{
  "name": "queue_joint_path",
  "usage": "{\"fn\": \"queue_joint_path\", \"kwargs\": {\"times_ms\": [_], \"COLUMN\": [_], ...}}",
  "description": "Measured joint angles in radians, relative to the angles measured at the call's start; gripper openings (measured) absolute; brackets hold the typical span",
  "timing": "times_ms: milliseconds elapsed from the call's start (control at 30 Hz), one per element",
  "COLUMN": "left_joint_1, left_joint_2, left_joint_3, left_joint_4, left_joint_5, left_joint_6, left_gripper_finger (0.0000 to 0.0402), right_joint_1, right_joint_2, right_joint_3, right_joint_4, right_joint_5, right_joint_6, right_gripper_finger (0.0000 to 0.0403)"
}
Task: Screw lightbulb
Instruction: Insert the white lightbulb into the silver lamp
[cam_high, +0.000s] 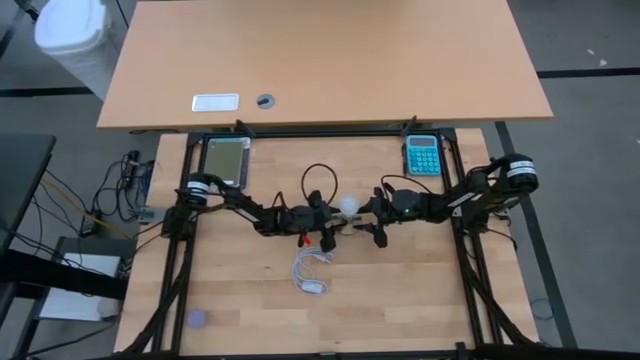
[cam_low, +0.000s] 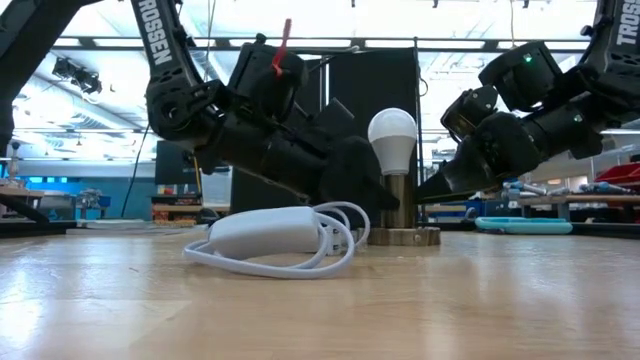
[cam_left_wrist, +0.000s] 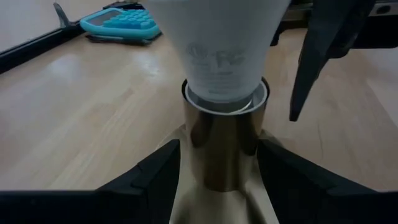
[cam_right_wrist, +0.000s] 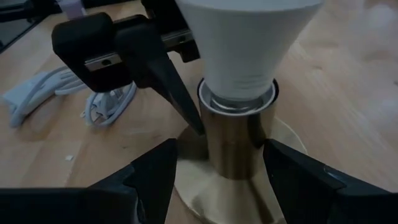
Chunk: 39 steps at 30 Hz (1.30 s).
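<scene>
The white lightbulb (cam_high: 348, 205) stands upright with its neck in a brass socket tube (cam_low: 396, 205) on a round base disc (cam_low: 400, 237) at the table's middle. My left gripper (cam_left_wrist: 221, 165) comes from the table's left and is part open around the tube below the bulb. My right gripper (cam_right_wrist: 221, 162) comes from the right; it is open, with its fingers on either side of the same tube, and I see no plain touch. A coiled white cable (cam_low: 275, 235) lies on the table just in front of the socket. My left gripper has the brass socket tube (cam_left_wrist: 193, 149) between its two open fingers, just below the bulb's neck. The fingers come about level from the table's left, tipped slightly down. The socket stands upright with its base disc on the table.
A teal calculator (cam_high: 422, 155) lies at the far right and a dark flat device (cam_high: 225, 160) at the far left. A small purple ball (cam_high: 197, 319) sits near the front left corner. A second desk (cam_high: 320, 60) stands beyond the far edge.
</scene>
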<state>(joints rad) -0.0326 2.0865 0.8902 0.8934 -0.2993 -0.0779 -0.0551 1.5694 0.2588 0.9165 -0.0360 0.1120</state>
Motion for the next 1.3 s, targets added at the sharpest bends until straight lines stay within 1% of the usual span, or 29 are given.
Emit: {"fn": "queue_joint_path", "kwargs": {"times_ms": [300,467,667,833,1000,1067,1167,1300], "left_joint_1": [0.000,0.000,0.000,0.000,0.000,0.000,0.000,0.000], "left_joint_2": [0.000,0.000,0.000,0.001,0.001,0.001,0.001,0.001], "left_joint_3": [0.023,0.032,0.032,0.032,0.032,0.032,0.032,0.032], "left_joint_4": [0.007,0.002,-0.011,-0.025,-0.021,-0.016,-0.017,-0.017], "left_joint_5": [-0.003,-0.005,-0.018,-0.018,-0.021,-0.022,-0.022,-0.031], "left_joint_6": [0.004,0.050,0.052,0.050,0.033,0.023,0.022,0.022], "left_gripper_finger": [0.0219,0.0218,0.0218,0.0218,0.0218,0.0218,0.0218,0.0218], "right_joint_1": [0.000,0.000,0.000,0.000,-0.001,-0.002,-0.003,0.003], "right_joint_2": [0.000,0.000,-0.002,-0.045,-0.124,-0.139,-0.135,-0.090], "right_joint_3": [0.002,0.003,0.003,0.003,0.003,0.003,0.003,0.003], "right_joint_4": [0.000,-0.002,-0.049,-0.113,-0.204,-0.208,-0.205,-0.183], "right_joint_5": [-0.010,-0.011,0.000,0.017,0.042,0.038,0.015,0.012], "right_joint_6": [0.000,-0.006,-0.023,-0.029,-0.030,-0.033,-0.033,-0.006], "right_gripper_finger": [0.0242,0.0242,0.0242,0.0242,0.0242,0.0242,0.0242,0.0242]}}
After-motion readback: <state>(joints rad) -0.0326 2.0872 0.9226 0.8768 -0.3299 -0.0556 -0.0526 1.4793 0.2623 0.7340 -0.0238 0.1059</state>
